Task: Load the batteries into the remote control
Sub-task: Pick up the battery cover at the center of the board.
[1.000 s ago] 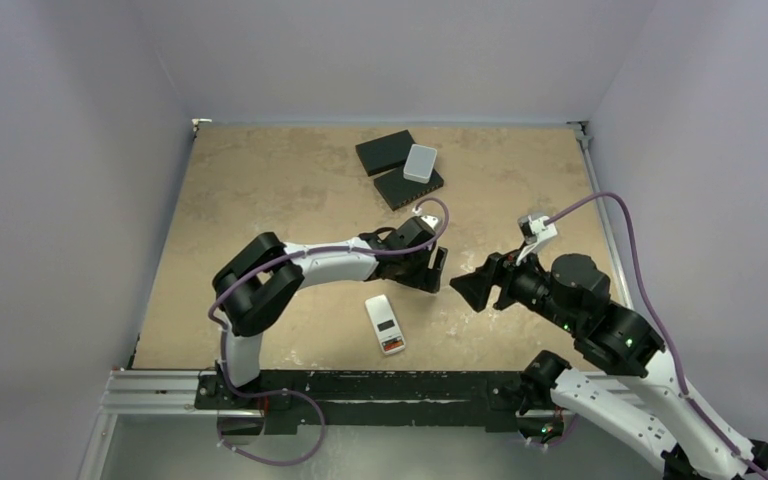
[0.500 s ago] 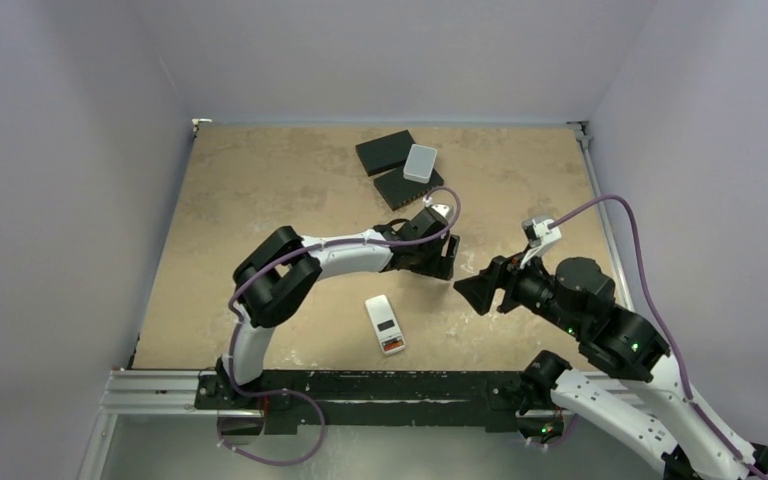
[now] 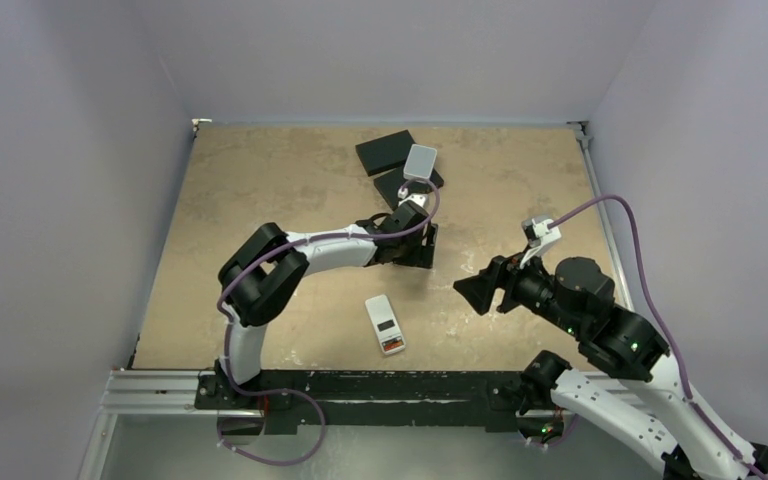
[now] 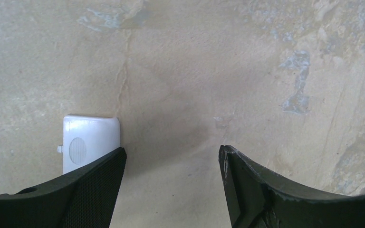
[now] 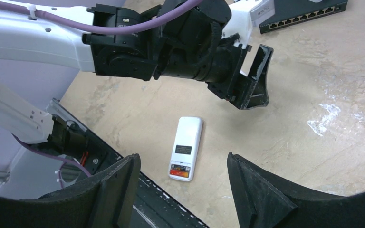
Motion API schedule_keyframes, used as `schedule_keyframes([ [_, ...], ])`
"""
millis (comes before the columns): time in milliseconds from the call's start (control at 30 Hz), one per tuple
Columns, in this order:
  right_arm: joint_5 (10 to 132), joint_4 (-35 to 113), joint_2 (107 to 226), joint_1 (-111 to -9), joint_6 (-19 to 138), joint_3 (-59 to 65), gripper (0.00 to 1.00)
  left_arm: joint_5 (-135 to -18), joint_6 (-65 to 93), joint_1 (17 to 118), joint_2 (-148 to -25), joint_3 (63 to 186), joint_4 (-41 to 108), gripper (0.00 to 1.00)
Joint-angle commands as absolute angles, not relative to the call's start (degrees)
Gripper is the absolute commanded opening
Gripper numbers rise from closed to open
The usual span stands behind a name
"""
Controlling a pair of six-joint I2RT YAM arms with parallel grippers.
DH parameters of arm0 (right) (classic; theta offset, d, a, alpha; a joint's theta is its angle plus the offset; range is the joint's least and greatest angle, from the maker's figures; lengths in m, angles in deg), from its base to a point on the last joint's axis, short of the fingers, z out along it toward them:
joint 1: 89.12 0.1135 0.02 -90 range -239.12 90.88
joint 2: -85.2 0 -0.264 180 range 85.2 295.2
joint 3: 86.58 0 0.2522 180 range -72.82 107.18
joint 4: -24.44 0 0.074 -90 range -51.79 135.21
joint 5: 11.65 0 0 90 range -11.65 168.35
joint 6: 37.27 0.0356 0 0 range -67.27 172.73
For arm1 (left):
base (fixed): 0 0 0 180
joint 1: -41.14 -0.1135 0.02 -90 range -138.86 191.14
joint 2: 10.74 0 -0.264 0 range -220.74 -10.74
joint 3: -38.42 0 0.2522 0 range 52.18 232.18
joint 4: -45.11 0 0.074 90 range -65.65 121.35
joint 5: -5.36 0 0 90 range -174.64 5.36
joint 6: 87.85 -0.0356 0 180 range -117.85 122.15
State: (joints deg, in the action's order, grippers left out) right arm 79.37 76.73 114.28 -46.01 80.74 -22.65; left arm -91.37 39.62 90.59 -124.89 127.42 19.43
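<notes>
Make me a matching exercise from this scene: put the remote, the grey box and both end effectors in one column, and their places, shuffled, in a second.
Things
1. remote
2. grey box
3. left end effector
4. right end effector

Places
A. open, to the right of the remote
B. on top of the black boxes, at the far side
C. flat on the table, closest to its near edge
D. open, between the remote and the black boxes

Pairs: 1-C, 2-B, 3-D, 4-A
</notes>
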Motion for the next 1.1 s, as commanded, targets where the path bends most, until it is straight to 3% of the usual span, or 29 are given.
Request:
schedule_keyframes([
  [0,81.3,75.0,114.6,-46.1,80.3,-22.5,0.76,-93.1,39.7,89.3,-123.2,123.6,15.2,0.73],
  [467,80.8,71.8,123.7,-46.1,78.1,-23.4,0.78,-93.1,38.8,88.9,-113.1,120.0,12.5,0.73],
  [1067,82.8,59.6,142.5,-46.1,70.0,-23.0,0.87,-109.0,36.1,88.7,-82.4,116.9,-6.9,0.76],
])
